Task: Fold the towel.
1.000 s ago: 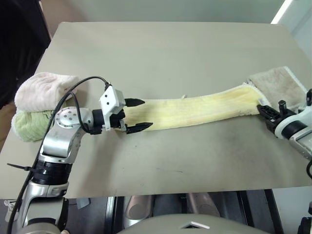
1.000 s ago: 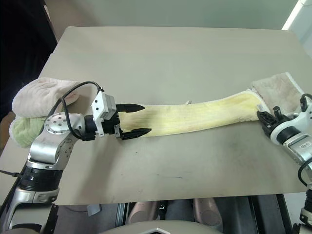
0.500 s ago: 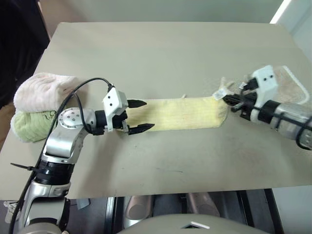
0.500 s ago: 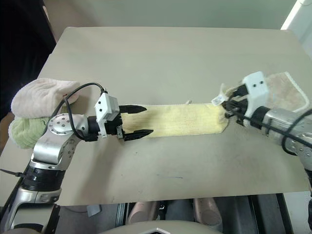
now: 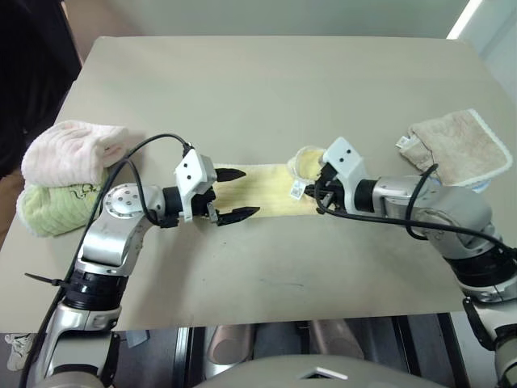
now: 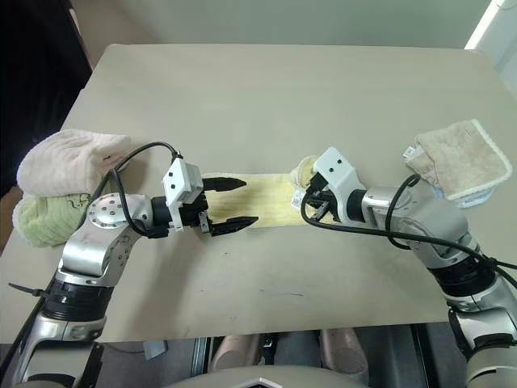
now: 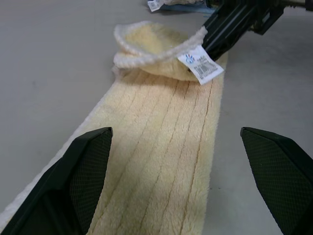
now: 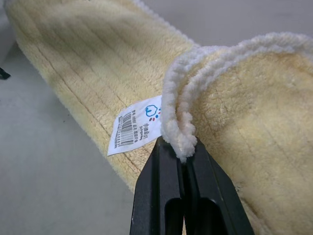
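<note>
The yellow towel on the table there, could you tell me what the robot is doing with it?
The robot is folding the towel, which lies as a long strip on the table. Its right gripper is shut on one hemmed end and has carried it back over the strip, toward the left gripper, which waits open over the other end. A beige towel sits off to the right; pink and green rolled towels lie at the left.

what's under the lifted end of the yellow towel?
The right gripper pinches the towel's hemmed end, folded back above the flat part on the table. A white tag hangs beneath the hem. The table below the flat part is hidden.
</note>
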`<state>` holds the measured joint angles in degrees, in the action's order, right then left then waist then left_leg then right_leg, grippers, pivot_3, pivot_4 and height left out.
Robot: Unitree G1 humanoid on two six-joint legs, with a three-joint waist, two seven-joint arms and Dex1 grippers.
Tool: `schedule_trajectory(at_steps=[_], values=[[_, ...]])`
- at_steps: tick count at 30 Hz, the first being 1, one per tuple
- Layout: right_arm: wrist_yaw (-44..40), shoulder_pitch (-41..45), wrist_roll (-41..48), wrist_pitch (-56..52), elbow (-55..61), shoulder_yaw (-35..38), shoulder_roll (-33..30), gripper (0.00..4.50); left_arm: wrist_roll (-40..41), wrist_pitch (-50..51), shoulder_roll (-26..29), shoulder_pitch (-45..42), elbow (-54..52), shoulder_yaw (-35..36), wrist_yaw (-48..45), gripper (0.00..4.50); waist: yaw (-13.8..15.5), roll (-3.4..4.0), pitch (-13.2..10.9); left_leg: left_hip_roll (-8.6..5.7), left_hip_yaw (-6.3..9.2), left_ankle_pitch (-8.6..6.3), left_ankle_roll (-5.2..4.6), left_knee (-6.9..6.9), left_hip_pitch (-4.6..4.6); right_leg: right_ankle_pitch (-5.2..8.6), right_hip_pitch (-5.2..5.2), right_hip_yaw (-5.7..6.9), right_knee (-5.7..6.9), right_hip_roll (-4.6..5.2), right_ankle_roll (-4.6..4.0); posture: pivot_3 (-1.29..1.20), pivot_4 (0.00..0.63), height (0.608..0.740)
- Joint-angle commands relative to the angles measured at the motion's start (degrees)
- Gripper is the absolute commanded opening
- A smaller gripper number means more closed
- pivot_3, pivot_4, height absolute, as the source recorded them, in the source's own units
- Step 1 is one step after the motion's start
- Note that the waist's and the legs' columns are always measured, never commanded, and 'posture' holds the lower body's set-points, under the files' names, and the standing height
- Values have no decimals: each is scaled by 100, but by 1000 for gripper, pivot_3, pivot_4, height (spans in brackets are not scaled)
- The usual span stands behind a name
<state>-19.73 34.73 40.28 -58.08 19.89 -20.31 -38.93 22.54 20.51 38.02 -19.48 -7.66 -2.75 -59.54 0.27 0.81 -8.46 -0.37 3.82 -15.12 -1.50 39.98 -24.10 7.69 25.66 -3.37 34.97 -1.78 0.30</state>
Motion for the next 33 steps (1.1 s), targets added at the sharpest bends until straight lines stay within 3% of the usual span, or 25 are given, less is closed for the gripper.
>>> schedule_trajectory(at_steps=[1, 2, 5, 10, 16, 20, 23, 32, 33], values=[[-125, -6, -299, -15, -37, 72, 162, 8, 76, 11, 24, 37, -271, 121, 42, 4500, -2, 0, 0, 0, 0, 0, 0, 0, 0, -1, 1, 0, 1, 0, -2, 0, 150, 740], [-148, -18, -344, -31, -54, 121, 210, 8, 78, 14, 26, 41, -274, 123, 47, 4500, -3, 0, 0, 0, 0, 0, 0, 0, 0, -3, 1, 0, 2, 0, -4, 0, 150, 740], [-309, -53, -312, -113, -19, 329, 292, 645, 80, 18, 28, 50, -281, 125, 52, 4500, -3, 0, 0, 0, 0, 3, 2, 0, 1, -5, 1, 1, 2, 0, -10, 0, 150, 740], [-562, -111, -209, -271, 113, 582, 347, 2368, 80, 17, 29, 35, -260, 121, 37, 4500, -2, 0, 0, 0, 0, 7, 4, 1, 1, 13, -1, 0, 1, 0, -49, 0, 150, 740], [-740, -382, 338, -324, 494, 1656, 430, 4448, 93, 26, 11, 18, -202, 142, 50, 4500, 0, 0, 0, -1, -1, 8, 7, 0, 0, 14, -2, 0, 0, 0, -51, 0, 150, 740], [-511, -423, 89, -161, 116, 2092, 494, 4273, 198, 140, -6, 106, -290, 229, 127, 4500, -2, -1, 1, -1, -1, 11, 6, 2, 2, 15, -5, -1, 0, -1, -53, 0, 150, 740], [-493, -392, -185, 137, -431, 2153, 671, 3395, 329, 285, -58, 200, -367, 314, 255, 4500, -7, -1, 0, 0, -1, 13, 6, 2, 5, 11, -5, -1, 1, -1, -57, 0, 150, 740], [-1043, -446, -1572, 1803, -1836, 1131, 1175, 220, 725, 808, -154, 756, -898, 631, 724, 4500, -32, 0, 0, 1, 0, 15, 5, -4, 6, -14, 2, 0, 3, -1, -23, 0, 150, 740], [-1110, -464, -1706, 1942, -1980, 1035, 1198, 19, 784, 873, -167, 819, -951, 686, 785, 4500, -36, 1, 0, 1, -1, 15, 5, -4, 6, -14, 3, 0, 5, -1, -23, 0, 150, 740]])
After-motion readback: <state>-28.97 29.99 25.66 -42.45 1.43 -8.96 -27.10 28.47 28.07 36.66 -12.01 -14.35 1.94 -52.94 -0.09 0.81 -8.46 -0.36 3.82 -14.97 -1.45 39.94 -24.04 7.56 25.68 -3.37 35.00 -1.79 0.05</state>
